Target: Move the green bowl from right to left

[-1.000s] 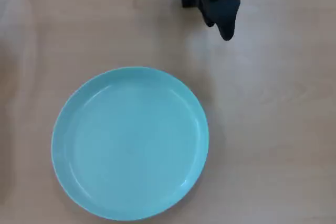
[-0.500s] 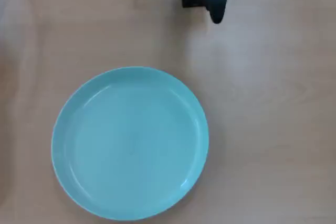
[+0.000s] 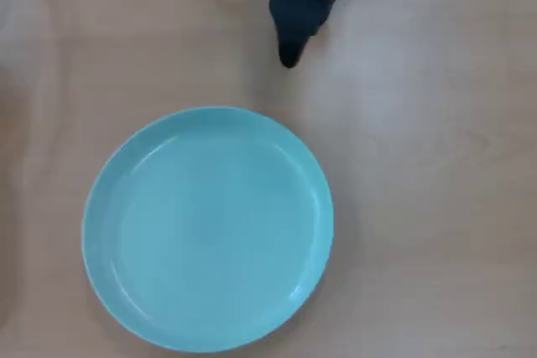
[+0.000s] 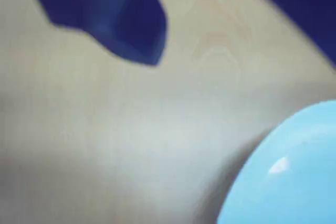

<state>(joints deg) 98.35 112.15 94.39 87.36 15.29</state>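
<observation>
The gripper [image 3: 289, 58] hangs near the top edge of the overhead view, its dark tip pointing down toward the bowl [image 3: 208, 228]. Only one tip shows from above. In the wrist view one dark finger [image 4: 121, 19] fills the upper left and a second dark shape sits at the upper right corner, with bare table [image 4: 131, 145] between them. That suggests a gap, but the picture is blurred and I cannot tell how wide the fingers stand.

The bowl lies flat and empty on the table, below the tip and slightly to its left in the overhead view, apart from it. In the wrist view its rim [image 4: 247, 171] curves in at the lower right, nearer the right-hand shape than the clear finger. Nothing touches it yet.

Risks, as I judge them:
- The rim is low and glossy. A finger that comes down on top of it rather than astride it would likely press the near edge down and tip the far edge up.
- A shallow pinch on smooth plastic could slip, so the bowl drops or skates off once lifted.
- The bowl is far wider than the gripper. Held at one edge, it would hang off-balance and could twist out of the grip.
- If the fingers are too narrow, they would shove the bowl instead of taking it.
</observation>
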